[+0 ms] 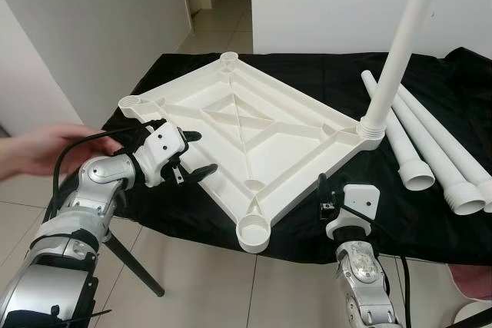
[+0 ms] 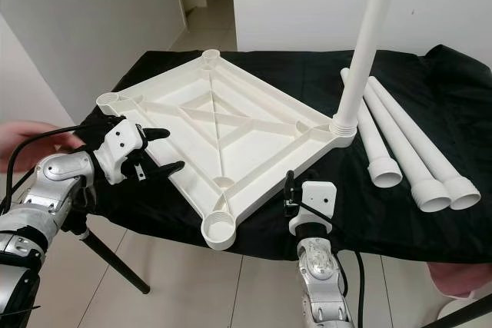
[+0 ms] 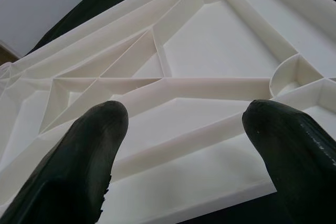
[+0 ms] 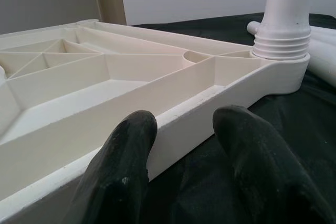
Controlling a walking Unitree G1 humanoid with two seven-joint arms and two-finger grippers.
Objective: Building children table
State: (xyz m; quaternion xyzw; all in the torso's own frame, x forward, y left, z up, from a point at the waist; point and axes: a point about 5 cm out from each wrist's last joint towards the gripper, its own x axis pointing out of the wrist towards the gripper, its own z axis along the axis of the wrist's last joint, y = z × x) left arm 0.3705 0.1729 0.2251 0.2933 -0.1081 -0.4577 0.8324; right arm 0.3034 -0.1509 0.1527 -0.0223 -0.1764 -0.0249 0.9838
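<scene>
A white plastic tabletop point(image 1: 238, 124) lies upside down on a table draped in black cloth point(image 1: 307, 74), ribs and corner sockets facing up. One white leg point(image 1: 400, 44) stands upright in the right corner socket point(image 1: 370, 130). Three loose legs point(image 1: 430, 144) lie on the cloth to the right. My left gripper point(image 1: 201, 153) is open at the tabletop's left edge, its fingers point(image 3: 79, 161) spread over the rim. My right gripper point(image 1: 326, 193) sits low at the front right edge, open, with its fingertips point(image 4: 126, 161) just short of the rim point(image 4: 184, 108).
A person's hand point(image 1: 31, 151) reaches in from the far left, behind my left arm. Open sockets show at the front corner point(image 1: 254, 232), left corner point(image 1: 132, 104) and far corner point(image 1: 229, 57). A dark stand leg point(image 1: 134, 266) slants to the tiled floor.
</scene>
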